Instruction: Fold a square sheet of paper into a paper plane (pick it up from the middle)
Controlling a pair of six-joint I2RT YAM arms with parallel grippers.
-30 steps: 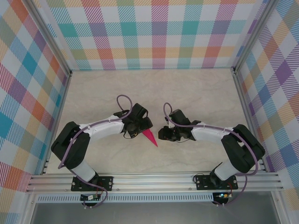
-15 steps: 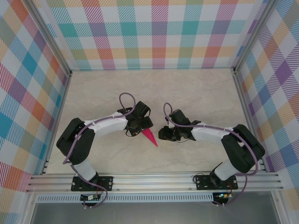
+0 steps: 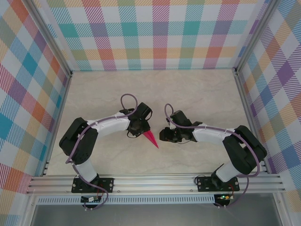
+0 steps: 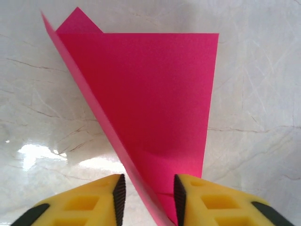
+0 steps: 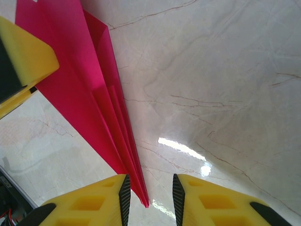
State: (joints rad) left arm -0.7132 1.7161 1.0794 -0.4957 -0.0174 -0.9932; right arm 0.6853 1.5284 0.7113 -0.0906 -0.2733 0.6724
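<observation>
Paper plane [image 3: 151, 138] on marble table [image 3: 197, 94], centre, nose toward 5 o'clock. Left gripper [image 4: 146, 200] jaws parted, straddling its folded edge. Right gripper [image 5: 148, 200] jaws parted beside nose, not pinching.

Paper plane [image 3: 151, 138] lies on the table [image 3: 197, 94], left of centre and toward the near edge, tail far-left, tip near-right. The left gripper [image 3: 142, 130] stands over the tail, one finger on each side of the fold. The right gripper [image 3: 163, 136] sits just right of the plane, facing it.
</observation>
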